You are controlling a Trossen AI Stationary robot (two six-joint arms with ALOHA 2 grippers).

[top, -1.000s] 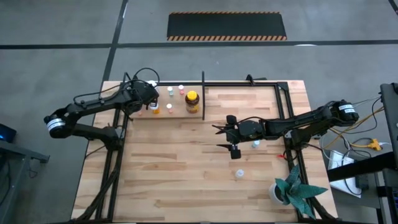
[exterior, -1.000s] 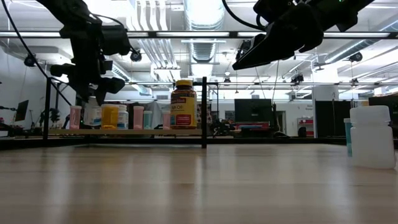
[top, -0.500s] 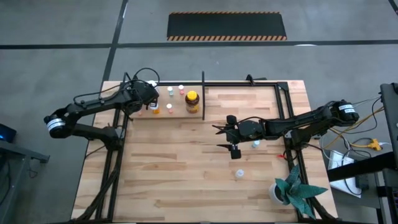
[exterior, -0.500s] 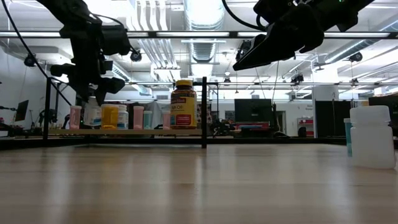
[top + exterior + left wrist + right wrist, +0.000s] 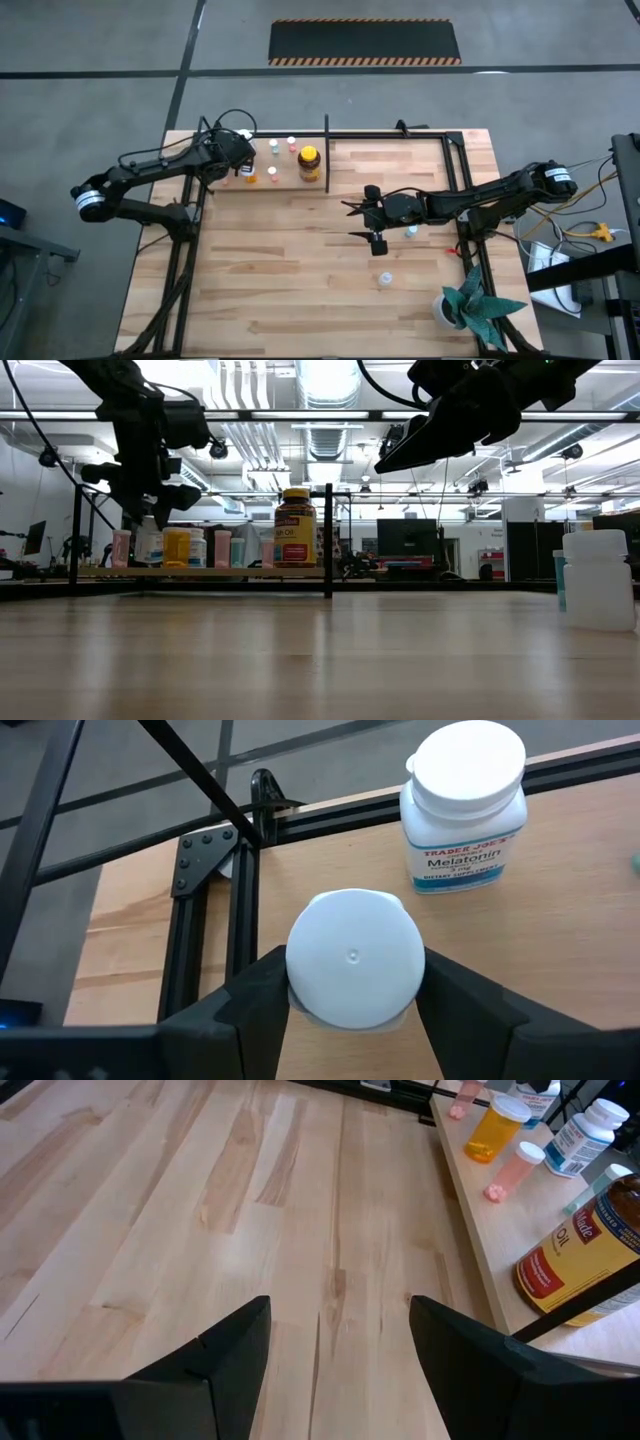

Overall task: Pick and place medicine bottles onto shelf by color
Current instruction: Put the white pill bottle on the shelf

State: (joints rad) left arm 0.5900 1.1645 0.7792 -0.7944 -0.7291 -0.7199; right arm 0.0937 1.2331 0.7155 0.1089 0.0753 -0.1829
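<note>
Left end effector (image 5: 352, 995) clamped around a white-capped bottle (image 5: 355, 958) over the shelf (image 5: 560, 890); right end effector (image 5: 338, 1342) wide, empty.

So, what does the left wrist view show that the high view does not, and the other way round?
Only the left wrist view shows the left gripper closed on a white-capped bottle, and the Melatonin label on a second white bottle. Only the high view shows the right gripper, open over the bare table, and the green plant in its white pot. Both show the light wooden shelf board.

Smooth white plastic bottle cap (image 5: 354, 957), matt pale wooden shelf board (image 5: 560, 920)
</note>
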